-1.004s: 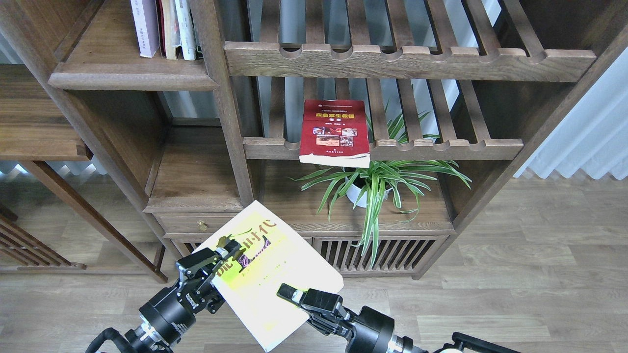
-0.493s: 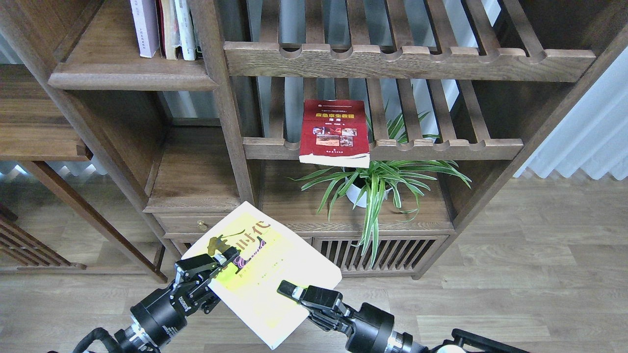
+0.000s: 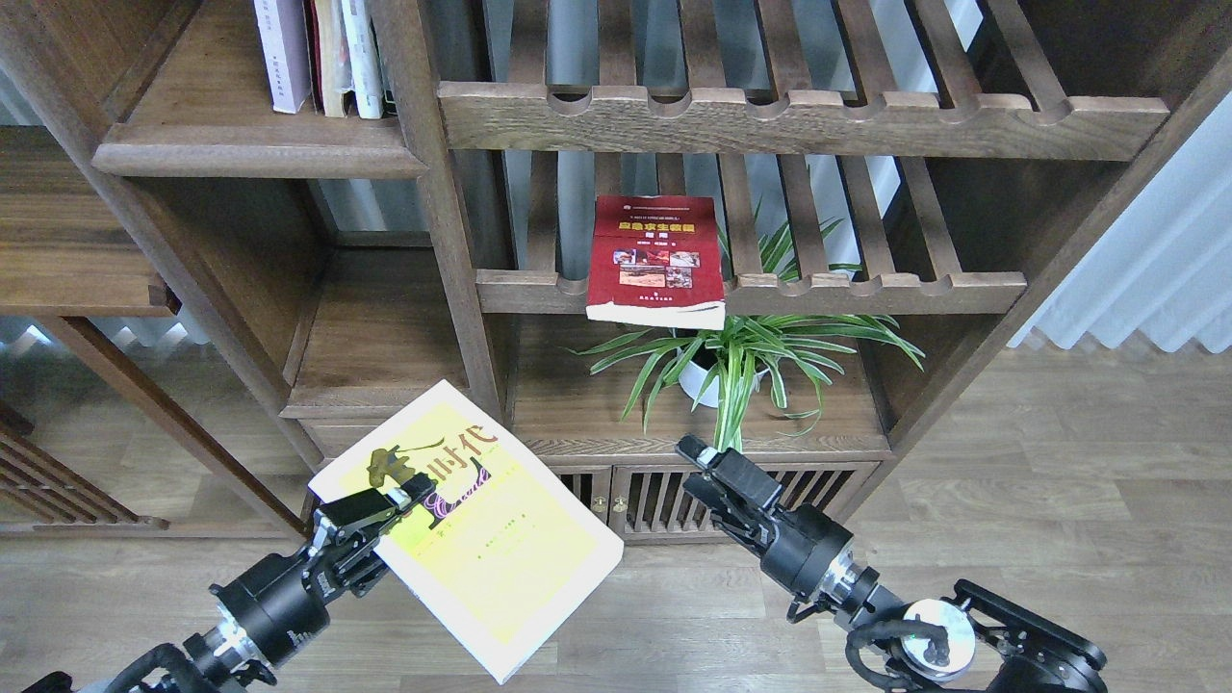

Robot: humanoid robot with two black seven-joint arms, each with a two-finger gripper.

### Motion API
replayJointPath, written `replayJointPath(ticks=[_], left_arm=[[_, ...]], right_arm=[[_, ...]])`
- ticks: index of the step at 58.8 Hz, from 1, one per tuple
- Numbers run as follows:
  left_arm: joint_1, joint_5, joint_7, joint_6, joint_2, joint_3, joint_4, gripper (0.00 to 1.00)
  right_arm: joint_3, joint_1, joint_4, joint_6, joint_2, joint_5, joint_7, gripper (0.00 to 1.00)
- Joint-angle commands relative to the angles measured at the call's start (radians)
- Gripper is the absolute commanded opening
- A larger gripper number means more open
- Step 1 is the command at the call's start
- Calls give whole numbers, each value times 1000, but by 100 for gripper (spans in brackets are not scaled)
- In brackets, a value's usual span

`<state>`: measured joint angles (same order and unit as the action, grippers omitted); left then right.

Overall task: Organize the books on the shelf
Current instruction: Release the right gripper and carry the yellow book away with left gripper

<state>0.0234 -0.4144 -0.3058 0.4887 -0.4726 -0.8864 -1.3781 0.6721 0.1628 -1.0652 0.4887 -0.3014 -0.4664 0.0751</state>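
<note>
Low left, left end effector (image 3: 390,508) pinches yellow-green book (image 3: 472,525); right end effector (image 3: 701,460) empty, jaw gap unreadable.

- A home living room or study, by its look.
- Tall dark-wood bookcase (image 3: 433,221) with upright books (image 3: 322,53).
- Potted spider plant (image 3: 741,361) beyond the right jaws.
- Wood-plank floor (image 3: 1059,500), pale curtains (image 3: 1145,279).
</note>
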Motion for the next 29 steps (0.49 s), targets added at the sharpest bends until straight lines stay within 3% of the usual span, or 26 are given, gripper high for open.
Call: replayJointPath(ticks=[1,16,29], left_arm=[[65,132,5,0,-50,-52,-7,0],[220,431,10,0,61,-302,-7,0],[230,715,-1,0,252,-466,-7,0]], right_arm=[[6,4,22,0,2,-1,0,99],[7,6,36,0,5,-1,-1,99],[9,11,77,0,25,-1,-6,99]])
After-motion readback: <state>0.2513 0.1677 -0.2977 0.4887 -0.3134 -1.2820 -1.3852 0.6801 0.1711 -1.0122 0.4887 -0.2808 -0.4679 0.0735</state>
